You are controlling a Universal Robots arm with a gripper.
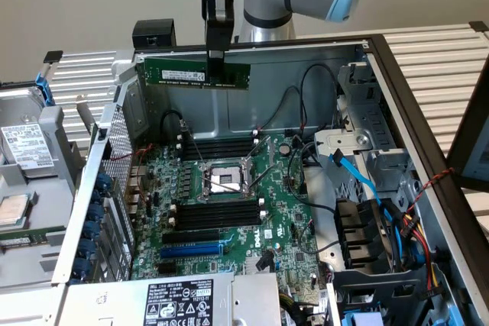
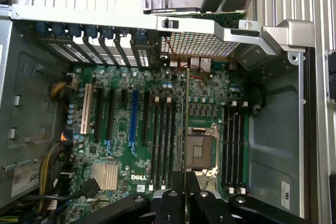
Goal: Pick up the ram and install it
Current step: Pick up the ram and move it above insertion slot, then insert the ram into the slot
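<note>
One ram [image 1: 193,74], hanging well above the motherboard [image 1: 286,211], being pinched slightly off-centre by the closed jaws of the gripper [image 1: 216,54]; possibly tilting under pressure, missing the black slots [image 1: 218,213], striking the CPU socket [image 1: 224,181].

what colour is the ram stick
The ram is green with a white label, clearest in the exterior view.

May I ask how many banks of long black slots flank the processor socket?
2: one bank beyond the socket, under the held ram; the other bank between socket and blue slot.
</note>
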